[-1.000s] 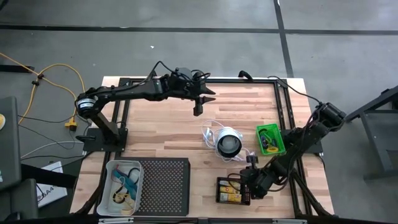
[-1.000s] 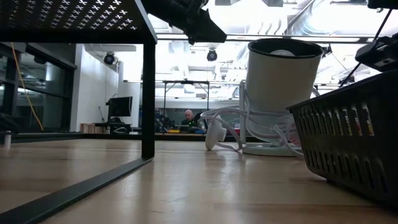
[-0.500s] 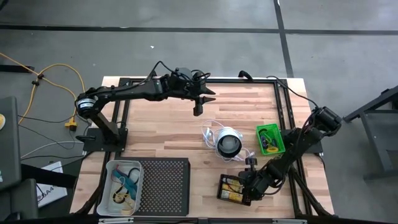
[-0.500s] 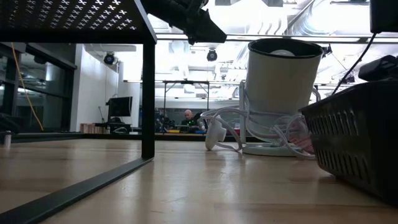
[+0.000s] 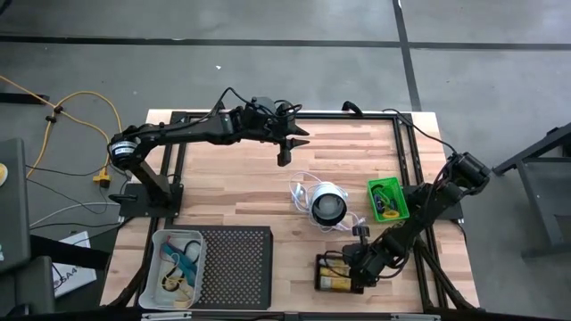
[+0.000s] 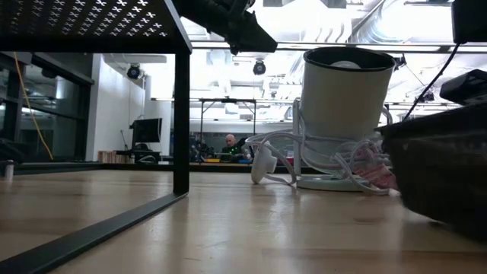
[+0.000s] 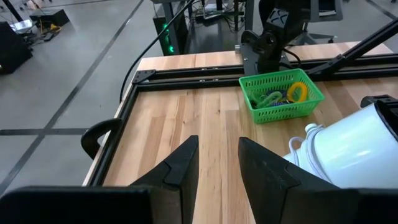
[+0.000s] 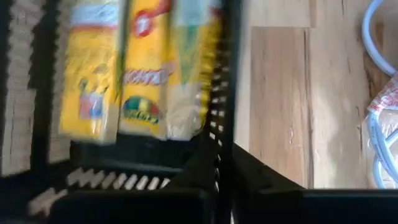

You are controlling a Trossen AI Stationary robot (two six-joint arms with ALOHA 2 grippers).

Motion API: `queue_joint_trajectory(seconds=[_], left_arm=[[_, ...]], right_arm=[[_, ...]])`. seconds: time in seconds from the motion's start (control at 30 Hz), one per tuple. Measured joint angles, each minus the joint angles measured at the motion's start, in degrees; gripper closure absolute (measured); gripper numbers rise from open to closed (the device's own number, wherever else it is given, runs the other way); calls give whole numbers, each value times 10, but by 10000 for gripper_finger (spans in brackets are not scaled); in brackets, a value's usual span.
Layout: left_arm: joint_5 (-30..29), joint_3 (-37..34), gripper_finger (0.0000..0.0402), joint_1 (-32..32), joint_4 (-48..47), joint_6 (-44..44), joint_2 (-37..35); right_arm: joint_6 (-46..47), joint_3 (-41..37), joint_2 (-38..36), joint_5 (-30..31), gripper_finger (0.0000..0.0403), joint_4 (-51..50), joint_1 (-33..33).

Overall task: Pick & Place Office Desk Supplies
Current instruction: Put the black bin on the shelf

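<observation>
**No legible text**

We found printed labels on the yellow packs (image 8: pixel 124 74) in the black tray (image 8: pixel 205 168), but the lettering was too blurred for us to read. We read no other words, numbers or signs anywhere.

Table (image 5: pixel 232 169): pale wood planks, smooth matt finish. Green tray (image 7: pixel 281 94): plastic mesh. Black tray (image 5: pixel 337 272): perforated, matt (plastic or metal, can't tell). Yellow packs (image 8: pixel 134 68): glossy printed wrap. White round object (image 6: pixel 346 114): smooth, matt.
</observation>
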Motion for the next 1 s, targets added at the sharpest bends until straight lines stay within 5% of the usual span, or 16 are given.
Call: queue_joint_trajectory(seconds=[0.67,1.0], left_arm=[[0,0,294,0,0,0,0],[0,0,294,0,0,0,0]], right_arm=[[13,4,-74,-65,400,-23,-34],[-7,178,-87,-43,400,-255,-58]])
